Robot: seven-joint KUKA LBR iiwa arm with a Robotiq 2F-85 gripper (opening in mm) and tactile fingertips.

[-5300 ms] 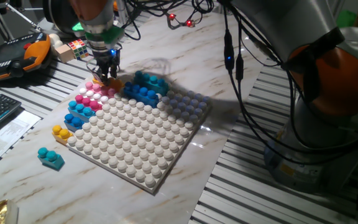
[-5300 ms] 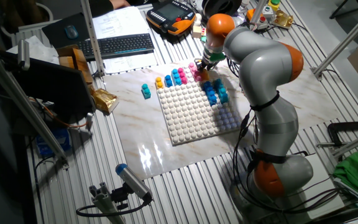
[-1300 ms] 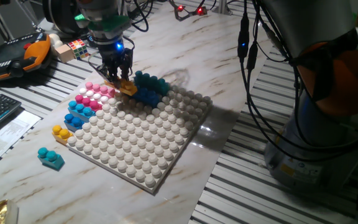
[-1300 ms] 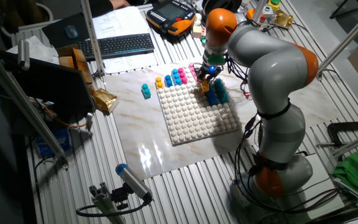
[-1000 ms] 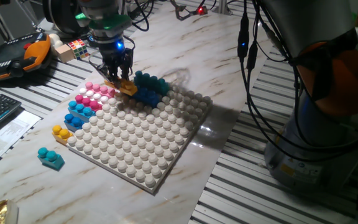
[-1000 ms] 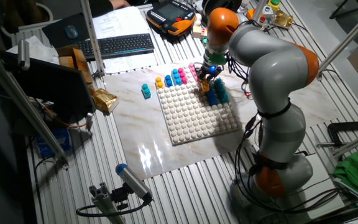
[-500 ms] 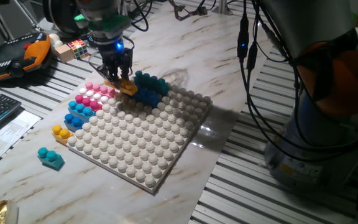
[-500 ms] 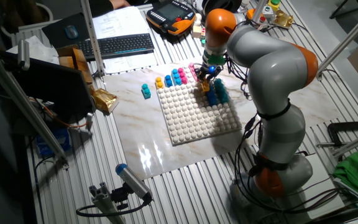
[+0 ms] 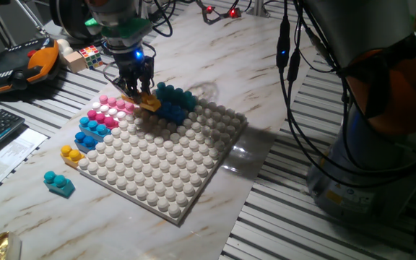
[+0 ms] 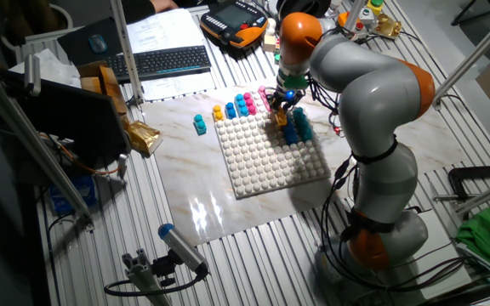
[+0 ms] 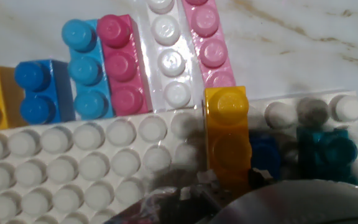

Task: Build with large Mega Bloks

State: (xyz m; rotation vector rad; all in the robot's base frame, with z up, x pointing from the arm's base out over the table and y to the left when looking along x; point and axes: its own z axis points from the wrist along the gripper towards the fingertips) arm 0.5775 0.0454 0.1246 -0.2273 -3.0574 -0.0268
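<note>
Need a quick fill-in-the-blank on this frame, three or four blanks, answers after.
1. The gripper is shut on a ____ brick.
2. The white baseplate lies on a ____-patterned slab.
3. The lone teal brick stands ____ the baseplate.
4. The puzzle cube sits beside an orange-and-black ____.

Missing words: yellow-orange; marble; off; pendant

We are in a robotics lab. The arm (image 10: pixel 373 93) stands at 4 o'clock on a table (image 10: pixel 253 246) of ribbed aluminium rails, with a marble-look sheet (image 9: pixel 316 43) laid over the middle. At 11 o'clock lie a keyboard (image 10: pixel 167 60), papers (image 10: pixel 158 32) and an orange-and-black teach pendant (image 10: pixel 232 17). Loose cables (image 9: pixel 287 87) hang from the arm, and metal framing (image 10: pixel 54 170) with clamped gear runs along 9 o'clock.
</note>
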